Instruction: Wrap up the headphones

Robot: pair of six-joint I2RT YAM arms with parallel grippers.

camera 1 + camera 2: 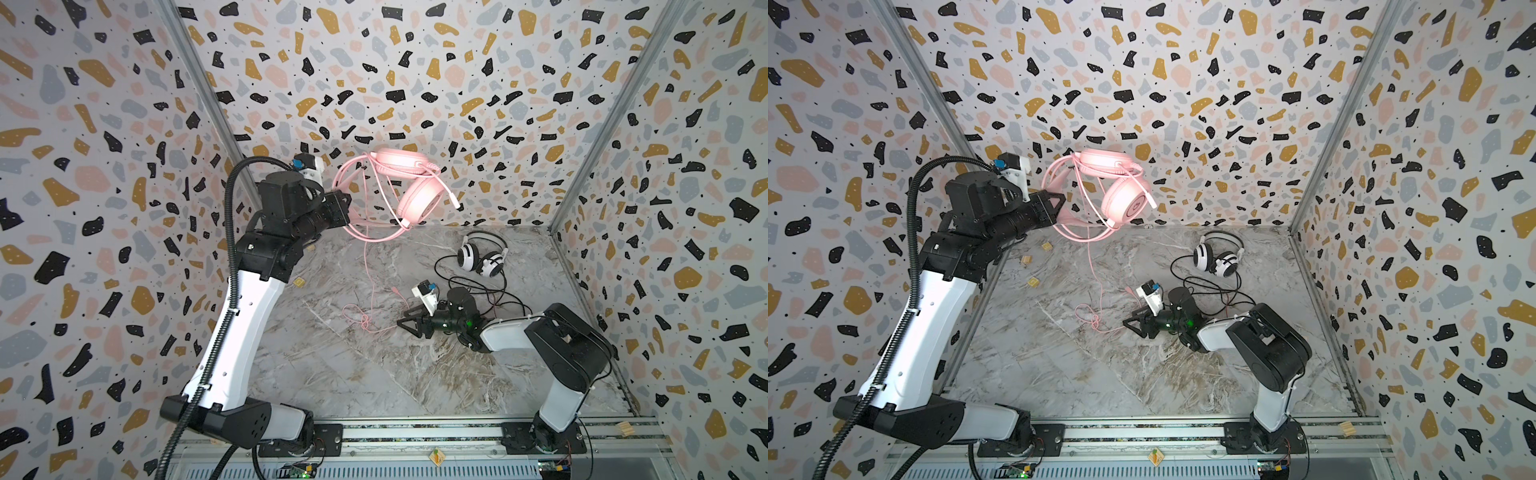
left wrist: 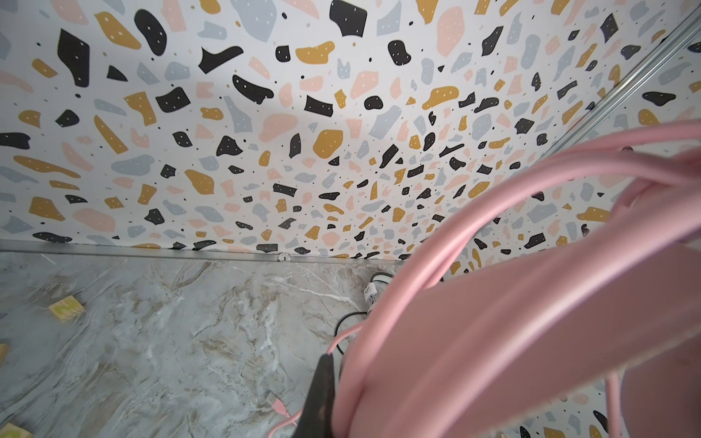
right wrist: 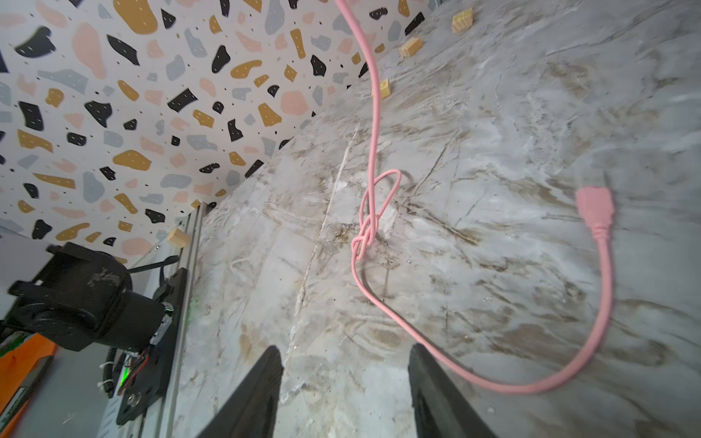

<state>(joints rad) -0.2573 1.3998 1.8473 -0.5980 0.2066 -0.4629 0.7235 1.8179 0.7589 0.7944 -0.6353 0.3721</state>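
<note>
The pink headphones (image 1: 417, 195) (image 1: 1125, 199) hang high in front of the back wall. My left gripper (image 1: 350, 212) (image 1: 1062, 210) is shut on their band, with loops of pink cord beside it. In the left wrist view the pink band (image 2: 531, 322) fills one side next to one dark finger (image 2: 322, 390). The pink cord (image 1: 365, 270) (image 3: 373, 113) drops to the table and ends in a knot (image 1: 364, 322) (image 3: 364, 235) and a plug (image 3: 595, 208). My right gripper (image 1: 405, 326) (image 1: 1128, 326) (image 3: 345, 358) lies low and open; the cord passes outside one finger. The white-and-black headphones (image 1: 482, 255) (image 1: 1217, 257) lie at the back right.
A black cord (image 1: 478, 291) sprawls on the marble table (image 1: 374, 374) behind the right arm. Small wooden blocks (image 1: 1034, 282) (image 2: 66, 309) (image 3: 411, 47) lie near the left wall. Patterned walls close in three sides, and a metal rail (image 1: 415, 432) runs along the front.
</note>
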